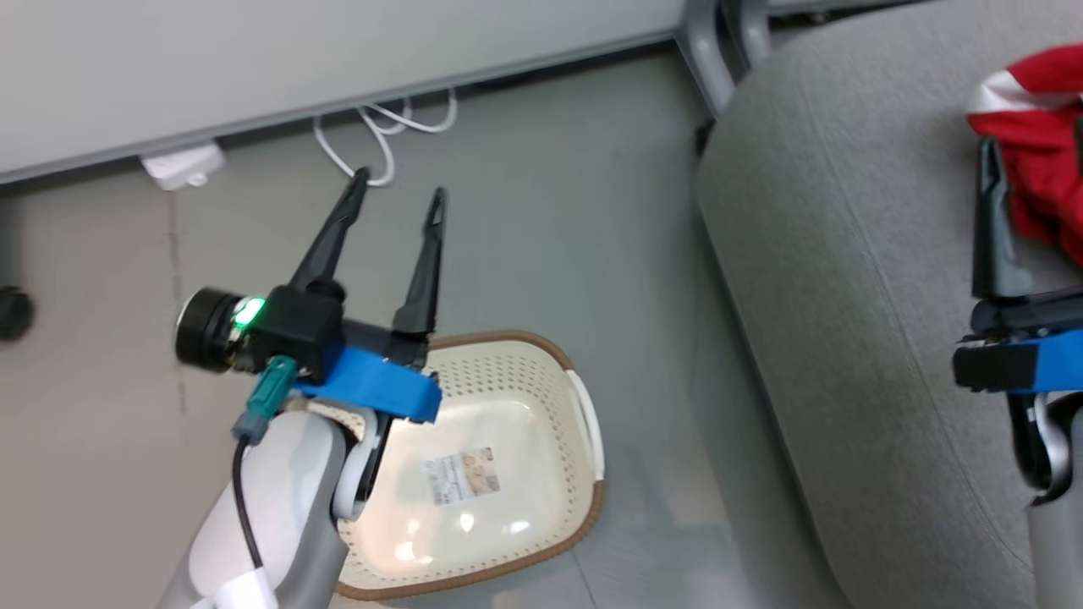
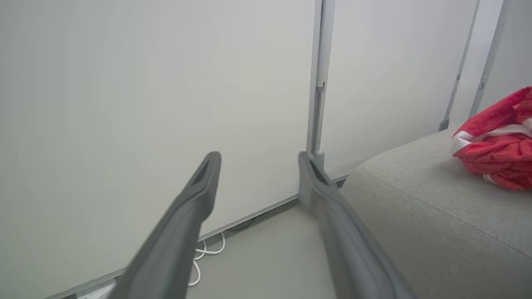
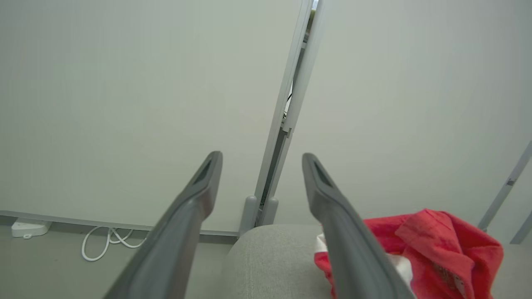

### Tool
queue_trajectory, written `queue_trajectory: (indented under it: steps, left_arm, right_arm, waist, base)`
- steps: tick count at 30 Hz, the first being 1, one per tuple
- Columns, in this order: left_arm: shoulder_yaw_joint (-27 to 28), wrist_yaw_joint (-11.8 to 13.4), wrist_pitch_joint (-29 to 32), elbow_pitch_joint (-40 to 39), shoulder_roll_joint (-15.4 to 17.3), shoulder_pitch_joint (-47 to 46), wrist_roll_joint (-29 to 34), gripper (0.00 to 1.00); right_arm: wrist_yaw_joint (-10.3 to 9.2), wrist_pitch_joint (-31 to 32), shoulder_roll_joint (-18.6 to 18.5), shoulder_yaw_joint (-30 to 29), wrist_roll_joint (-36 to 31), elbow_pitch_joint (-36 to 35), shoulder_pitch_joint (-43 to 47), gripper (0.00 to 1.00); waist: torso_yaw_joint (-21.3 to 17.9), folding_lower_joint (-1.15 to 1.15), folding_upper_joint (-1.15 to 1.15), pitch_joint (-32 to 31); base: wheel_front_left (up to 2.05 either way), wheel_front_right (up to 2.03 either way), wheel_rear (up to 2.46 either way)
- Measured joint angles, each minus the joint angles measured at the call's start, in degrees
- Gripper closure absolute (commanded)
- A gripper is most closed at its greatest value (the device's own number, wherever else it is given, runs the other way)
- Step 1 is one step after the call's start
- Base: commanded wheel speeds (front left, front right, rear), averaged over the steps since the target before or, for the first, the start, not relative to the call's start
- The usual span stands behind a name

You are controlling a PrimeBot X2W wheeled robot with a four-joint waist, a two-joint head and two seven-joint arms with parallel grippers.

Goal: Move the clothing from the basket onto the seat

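Red clothing (image 1: 1036,127) lies heaped on the seat (image 1: 846,296), right where it belongs. The basket (image 1: 525,340) on the floor shows a bare bottom. My right gripper (image 3: 261,157) hovers beside the heap, fingers spread, holding nothing. My left gripper (image 1: 399,184) hangs wide open near the basket, with nothing there to fetch, I reckon.

1. Basket (image 1: 541,381): glossy cream plastic, perforated walls, brown woven-look rim.
2. Seat (image 1: 846,296), at 3 o'clock of it: matt grey woven cloth.
3. Clothing (image 1: 1036,135): crumpled red fabric, white trim.
4. Floor (image 1: 550,211): smooth, matt grey.
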Motion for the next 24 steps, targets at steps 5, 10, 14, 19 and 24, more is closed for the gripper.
queue_trajectory:
  steps: [5,10,14,19,24]
  left_arm:
    - [6.7,-0.2,0.0,-0.6,-1.5,4.8,1.5,0.0]
    - [11.8,-1.4,0.0,-1.3,-3.4,9.3,2.9,0.0]
    - [14.5,-2.8,0.0,-1.4,-4.9,12.7,3.8,0.0]
    - [16.9,-4.2,0.0,-1.0,-6.0,16.3,4.9,0.0]
    - [18.9,-5.3,0.0,-1.1,-6.6,19.3,5.5,0.0]
  right_arm:
    - [0.0,0.0,1.8,2.4,0.7,-1.1,3.3,0.0]
    - [0.0,0.0,3.5,3.6,1.4,-0.8,6.9,0.0]
    - [0.0,0.0,4.7,3.6,1.9,-0.6,9.9,0.0]
    - [0.0,0.0,5.6,3.3,2.6,0.4,13.5,0.0]
    - [0.0,0.0,6.6,2.9,3.3,1.5,16.6,0.0]
  waist:
    - [3.7,0.0,0.0,-3.4]
    - [7.0,0.0,0.0,-6.7]
    - [9.1,0.0,0.0,-9.2]
    - [11.0,0.0,0.0,-12.0]
    - [12.1,0.0,0.0,-14.3]
  base:
    - [0.0,0.0,0.0]
    - [0.0,0.0,0.0]
    - [0.0,0.0,0.0]
    - [0.0,0.0,0.0]
    - [0.0,0.0,0.0]
